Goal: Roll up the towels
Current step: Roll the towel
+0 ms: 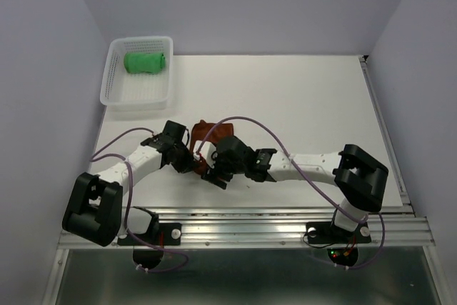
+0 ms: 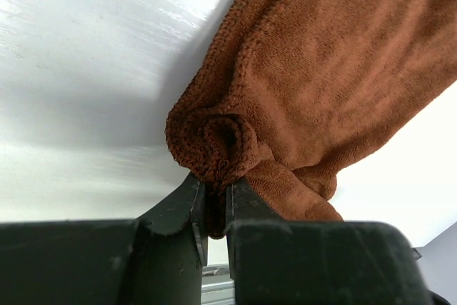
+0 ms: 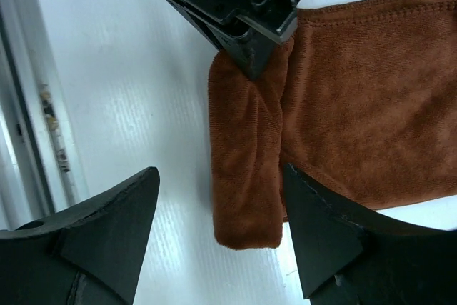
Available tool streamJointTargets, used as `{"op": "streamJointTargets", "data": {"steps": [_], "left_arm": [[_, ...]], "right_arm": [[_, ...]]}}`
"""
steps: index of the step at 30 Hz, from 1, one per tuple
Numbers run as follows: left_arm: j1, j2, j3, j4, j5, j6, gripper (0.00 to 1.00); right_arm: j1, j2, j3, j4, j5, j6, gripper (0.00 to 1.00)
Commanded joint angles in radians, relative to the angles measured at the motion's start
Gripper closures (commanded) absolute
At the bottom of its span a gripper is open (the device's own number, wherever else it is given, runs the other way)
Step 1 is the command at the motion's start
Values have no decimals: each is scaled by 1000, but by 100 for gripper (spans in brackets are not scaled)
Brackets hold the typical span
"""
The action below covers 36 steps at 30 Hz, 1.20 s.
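Note:
The rust-brown towel point(image 3: 371, 98) lies partly bunched up on the white table, its near edge rolled into a thick tube point(image 3: 246, 169). My left gripper point(image 2: 216, 182) is shut on one end of that rolled edge, pinching the cloth between its fingertips. My right gripper point(image 3: 220, 171) stands open, its fingers on either side of the tube's other end without touching it. In the top view both grippers point(image 1: 196, 164) point(image 1: 216, 174) meet over the brown towel point(image 1: 212, 132) and hide most of it. The green towel point(image 1: 146, 61) lies rolled up inside the basket.
A white mesh basket point(image 1: 136, 98) stands at the table's back left corner. A metal rail point(image 1: 285, 223) runs along the near edge, nearer than the grippers. Purple cables loop over both arms. Grey walls close in the table on three sides.

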Motion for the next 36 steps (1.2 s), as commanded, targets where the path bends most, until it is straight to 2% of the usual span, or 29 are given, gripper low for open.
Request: {"op": "streamJointTargets", "data": {"steps": [1, 16, 18, 21, 23, 24, 25, 27, 28, 30, 32, 34, 36], "left_arm": [[8, 20, 38, -85, 33, 17, 100], [30, 79, 61, -114, 63, 22, 100], [33, 84, 65, -113, 68, 25, 100], [33, 86, 71, -120, 69, 28, 100], [33, 75, 79, -128, 60, 25, 100], [33, 67, 82, -132, 57, 23, 100], [34, 46, 90, -135, 48, 25, 85], [33, 14, 93, -136, 39, 20, 69], [34, -5, 97, -139, 21, 20, 51], [33, -62, 105, -160, -24, 11, 41], [33, -109, 117, -197, -55, 0, 26], [33, -128, 124, -227, -93, -4, 3], [34, -140, 128, -235, -101, 3, 2]], "right_arm": [[50, 26, 1, 106, 220, -71, 25], [79, 121, -48, 99, 348, -75, 32], [79, 127, -49, 100, 339, -65, 42], [79, 130, -49, 111, 351, -46, 76], [79, 123, -51, 117, 346, -10, 84], [79, 123, -46, 110, 340, 9, 94], [79, 121, -33, 96, 333, 42, 96], [68, 121, -14, 47, 287, 79, 99], [59, 129, -2, 42, 265, 131, 99], [16, 136, 21, -27, 172, 181, 99], [-34, 147, 38, -62, 53, 257, 99], [-67, 152, 47, -70, -27, 321, 99], [-126, 159, 53, -70, -173, 375, 99]]}}
